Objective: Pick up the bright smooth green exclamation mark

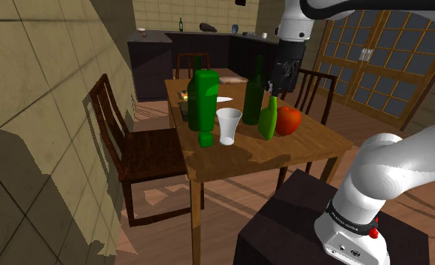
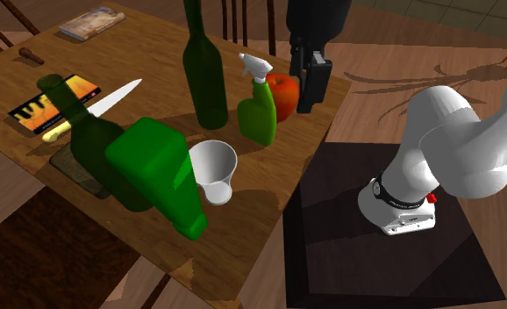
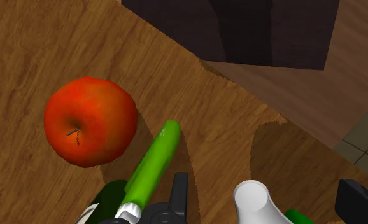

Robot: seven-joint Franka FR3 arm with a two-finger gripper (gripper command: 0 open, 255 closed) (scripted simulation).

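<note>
The green exclamation mark [image 1: 203,102] stands upright near the front edge of the table [image 1: 306,147], toward the shoulder view's left, with a white cup [image 1: 229,125] just beside it on its right. The gripper [image 1: 278,86] hangs high over the table's right side, above the apple [image 1: 288,119] and the green spray bottle [image 1: 268,119], well apart from the mark. In the wrist view its fingers [image 3: 179,191] are spread with nothing between them, so the hand is released and empty. The main risk, as I judge it, is the path across. The tall dark bottle [image 1: 254,90], the spray bottle and the cup all lie between hand and target, and a low sideways sweep would knock one over. The cup crowds the mark's right side, so a finger coming down there could strike the rim. The mark looks broad and smooth, so a grip set off centre might slip or tip it. Since it stands close to the table's edge, a push could send it to the floor.
</note>
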